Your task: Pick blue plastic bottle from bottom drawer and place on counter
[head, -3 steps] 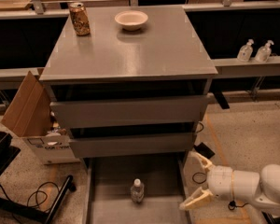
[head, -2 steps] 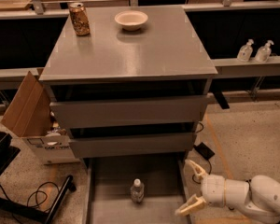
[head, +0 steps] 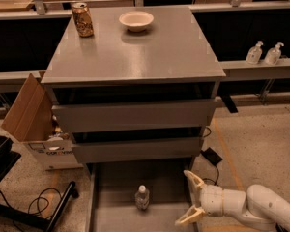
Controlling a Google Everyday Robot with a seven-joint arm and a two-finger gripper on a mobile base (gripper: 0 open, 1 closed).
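The blue plastic bottle (head: 142, 197), clear with a white cap, stands upright on the floor of the pulled-out bottom drawer (head: 111, 187). My gripper (head: 190, 199) comes in from the lower right, over the drawer's right wall. Its two pale fingers are spread wide apart, one above and one below, and hold nothing. It is a short way to the right of the bottle and does not touch it. The counter (head: 150, 47) is the grey top slab of the cabinet, well above.
A brown can (head: 82, 19) and a white bowl (head: 136, 20) stand at the back of the counter. Two closed drawers (head: 135, 115) are above the open one. A cardboard box (head: 31, 120) is at the left, with cables on the floor. Two pump dispensers (head: 263, 52) stand on the right ledge.
My gripper has moved left and down, from outside the drawer's right wall to over the wall, closer to the bottle. The bottle has not moved.
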